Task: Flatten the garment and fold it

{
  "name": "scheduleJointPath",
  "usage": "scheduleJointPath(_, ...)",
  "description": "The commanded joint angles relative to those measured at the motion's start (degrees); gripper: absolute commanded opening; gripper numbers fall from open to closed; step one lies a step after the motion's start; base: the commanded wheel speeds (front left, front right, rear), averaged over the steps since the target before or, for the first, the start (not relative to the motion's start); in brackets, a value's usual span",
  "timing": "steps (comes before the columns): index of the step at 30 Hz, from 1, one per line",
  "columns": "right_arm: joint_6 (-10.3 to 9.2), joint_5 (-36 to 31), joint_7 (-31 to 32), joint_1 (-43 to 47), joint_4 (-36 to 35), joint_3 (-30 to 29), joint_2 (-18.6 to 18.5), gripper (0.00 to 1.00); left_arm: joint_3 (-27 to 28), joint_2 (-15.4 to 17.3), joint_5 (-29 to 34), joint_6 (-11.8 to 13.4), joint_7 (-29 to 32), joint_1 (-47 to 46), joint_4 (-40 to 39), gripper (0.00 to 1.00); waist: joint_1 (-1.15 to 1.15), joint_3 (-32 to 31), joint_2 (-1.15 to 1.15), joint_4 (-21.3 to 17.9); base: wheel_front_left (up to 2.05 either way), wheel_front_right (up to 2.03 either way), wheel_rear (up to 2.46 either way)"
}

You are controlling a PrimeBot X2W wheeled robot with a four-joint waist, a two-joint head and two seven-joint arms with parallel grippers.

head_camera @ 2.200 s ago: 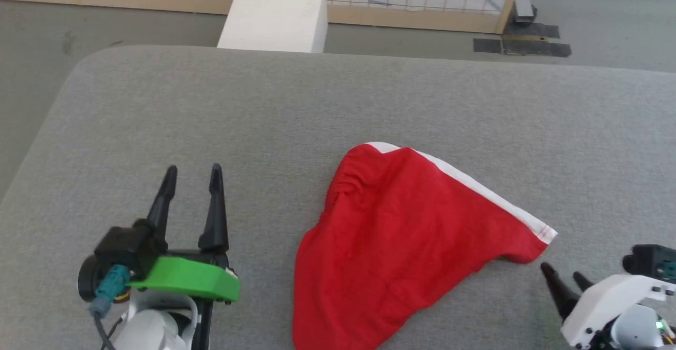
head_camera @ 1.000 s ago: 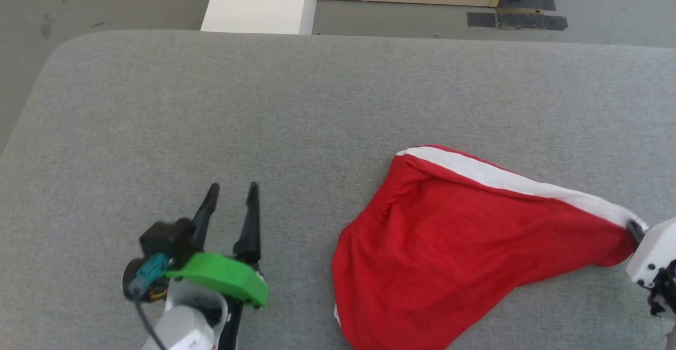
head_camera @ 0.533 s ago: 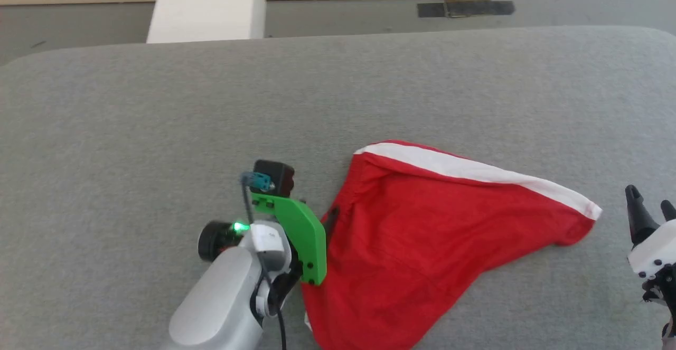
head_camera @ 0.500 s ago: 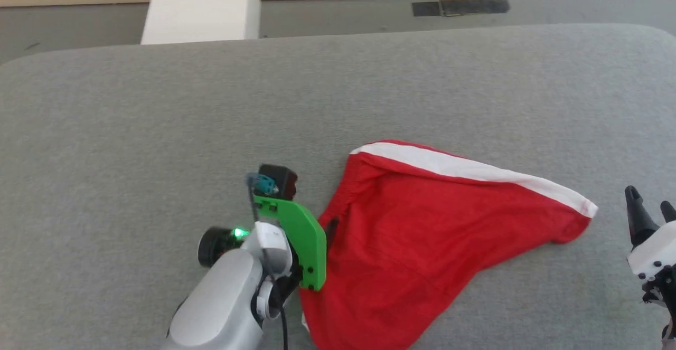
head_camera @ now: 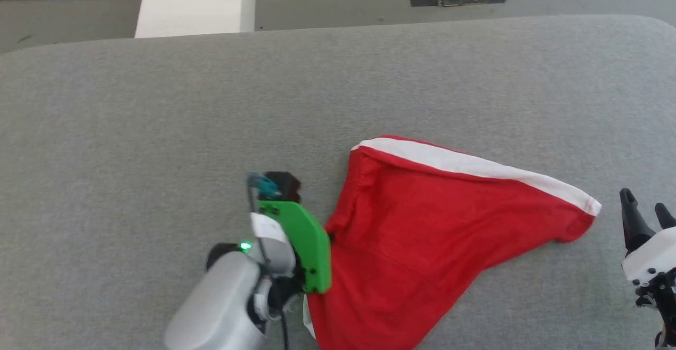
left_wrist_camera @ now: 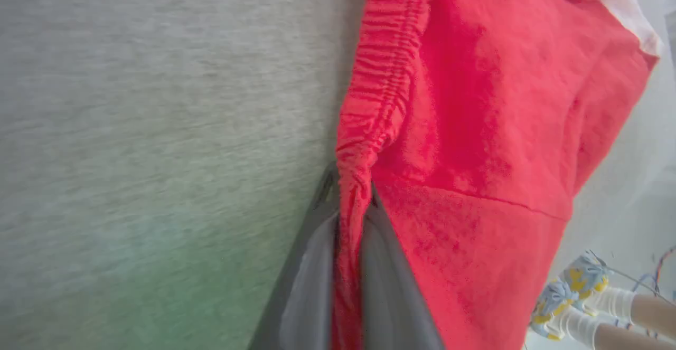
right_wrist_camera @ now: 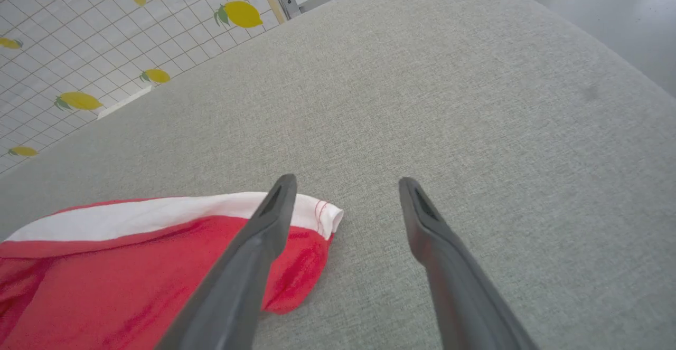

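We could read no words, numbers, brand marks or signs anywhere (the gridded wall panel point(right_wrist_camera: 105, 38) bore only printed lemons point(right_wrist_camera: 238, 14), pictures rather than writing). A small white scrap point(head_camera: 308, 321) at the lower edge of the garment point(head_camera: 422, 223) was too small for us to read.

The left gripper point(left_wrist_camera: 349, 189) is pressing its two fingers together on the garment point(left_wrist_camera: 475, 128) (its gathered edge is between them). At the lower right of the head view, the right gripper point(head_camera: 645, 214) is holding its fingers apart, pointing up.
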Motion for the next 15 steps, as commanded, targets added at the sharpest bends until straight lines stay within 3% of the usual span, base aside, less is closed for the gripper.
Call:
scheduleJointPath(1,-0.09,0.3,-0.5,0.9,-0.1,0.6,0.0,1.0,2.0,1.0,-0.6,1.1,-1.7,0.8,-1.0,0.0,0.0,-0.9,0.0,2.1,0.0,0.0,0.0)
scheduleJointPath(7,-0.09,0.3,-0.4,1.8,0.5,1.8,0.0,1.0,8.4,4.2,-2.4,5.1,-4.9,4.9,-7.4,0.0,0.0,-2.9,0.0,6.1,0.0,0.0,0.0)
scheduleJointPath(15,-0.09,0.6,0.1,3.1,0.7,2.9,0.0,1.0,13.6,7.9,-4.1,12.4,-4.8,20.3,-19.2,0.0,0.0,-4.5,0.0,10.9,0.0,0.0,0.0)
